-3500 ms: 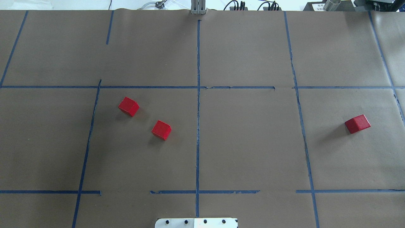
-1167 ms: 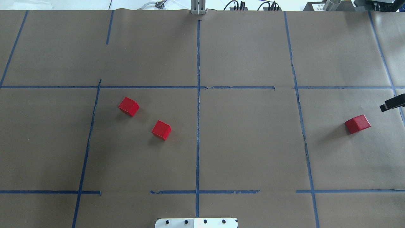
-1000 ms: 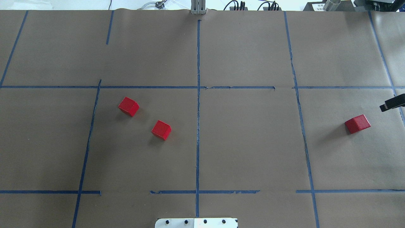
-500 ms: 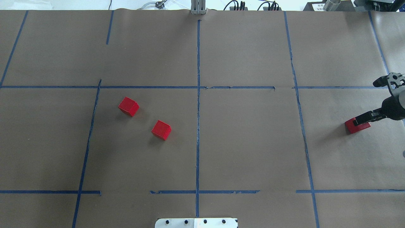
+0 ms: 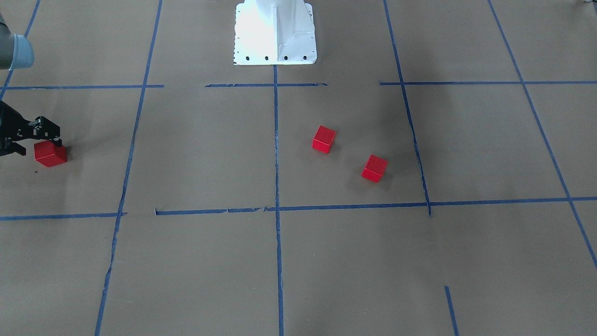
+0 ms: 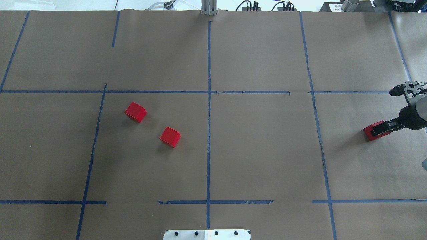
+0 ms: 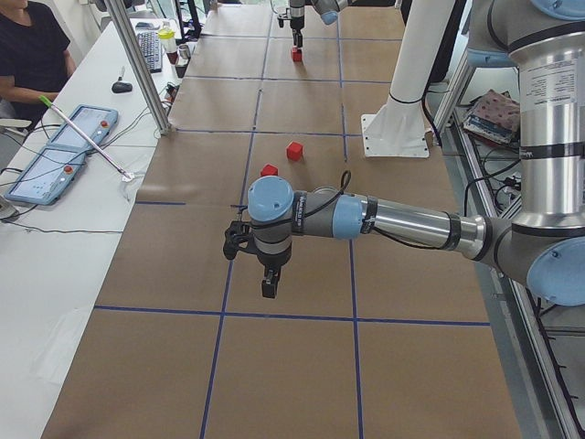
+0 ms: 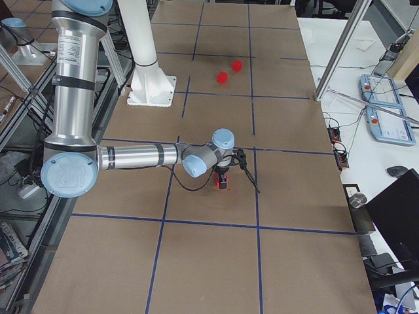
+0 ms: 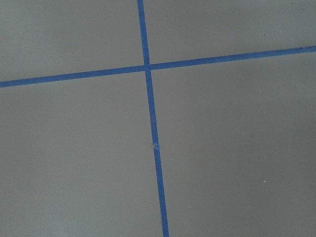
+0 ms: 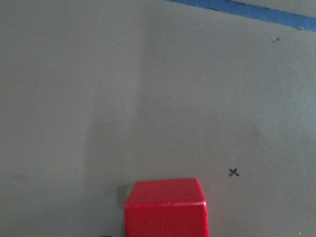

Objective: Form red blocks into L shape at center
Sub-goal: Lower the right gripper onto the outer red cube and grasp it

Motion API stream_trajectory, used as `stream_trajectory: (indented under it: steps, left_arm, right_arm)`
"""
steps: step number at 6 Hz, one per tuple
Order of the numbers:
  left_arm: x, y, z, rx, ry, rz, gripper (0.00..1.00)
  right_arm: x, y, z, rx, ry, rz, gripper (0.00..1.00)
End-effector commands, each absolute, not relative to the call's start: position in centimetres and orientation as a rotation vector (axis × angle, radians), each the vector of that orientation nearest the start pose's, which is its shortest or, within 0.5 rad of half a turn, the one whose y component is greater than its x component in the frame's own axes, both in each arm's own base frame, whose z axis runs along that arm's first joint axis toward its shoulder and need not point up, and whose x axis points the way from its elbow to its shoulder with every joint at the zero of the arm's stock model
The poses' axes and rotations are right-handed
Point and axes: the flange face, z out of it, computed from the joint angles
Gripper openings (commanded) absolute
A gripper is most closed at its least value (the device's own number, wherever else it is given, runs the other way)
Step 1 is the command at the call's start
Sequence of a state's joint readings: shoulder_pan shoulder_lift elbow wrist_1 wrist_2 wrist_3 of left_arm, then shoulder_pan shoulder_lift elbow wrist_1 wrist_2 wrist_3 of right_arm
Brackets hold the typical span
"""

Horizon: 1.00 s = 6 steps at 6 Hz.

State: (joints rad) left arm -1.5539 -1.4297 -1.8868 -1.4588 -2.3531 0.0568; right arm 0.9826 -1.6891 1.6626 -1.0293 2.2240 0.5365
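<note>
And the right pincer (image 6: 386, 128) has come right in. Three and a half seconds back the overhead view showed no arm at all, a second ago only a black fingertip poked in at the edge, and now the whole head is down at the right block (image 5: 50, 155). Against half a second ago, its finger (image 6: 380, 128) on the robot's side covers more of the red top. None of the three blocks has budged.

The right block is a cube, so no long axis to call. It sits flat on the bench (image 6: 267, 150), its edges skewed to the tape grid.

The jaws stand wide apart, nothing clamped. The block is not centred in the gap: it lies by the robot-side finger, while the other finger (image 6: 397, 89) stands well clear. Touching or not, I can't tell. The right wrist view has the block at its bottom edge.

The left block (image 6: 135, 112) and mid block (image 6: 170, 137) lie apart on the robot's left of the center (image 6: 208, 146), both also skewed. The right block is well off to the right.

The left pincer (image 7: 256, 270) hangs over bare bench; apart or together, I cannot tell.
</note>
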Motion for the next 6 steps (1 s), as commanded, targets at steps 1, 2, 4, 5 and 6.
stream_trajectory:
  steps: [1,2,4,5,6]
  left_arm:
    - [-5.6,-43.1,57.9,0.075,0.781,0.094,1.0]
    - [-5.6,-43.1,57.9,0.075,0.781,0.094,1.0]
    - [-5.6,-43.1,57.7,0.079,0.781,0.095,1.0]
    - [-5.6,-43.2,57.5,0.083,0.781,0.097,1.0]
    - [-5.5,-43.2,57.5,0.083,0.781,0.098,1.0]
  right_arm:
    - [-20.3,-42.8,61.8,0.078,-0.797,-0.224,0.11]
    - [-20.8,-43.5,60.6,0.095,-0.81,-0.232,0.0]
    - [-23.6,-44.0,53.0,0.175,-0.882,-0.288,0.0]
    - [-28.0,-44.4,47.8,0.137,-0.941,-0.209,0.0]
    - [-33.1,-44.3,42.7,0.103,-1.004,-0.157,0.0]
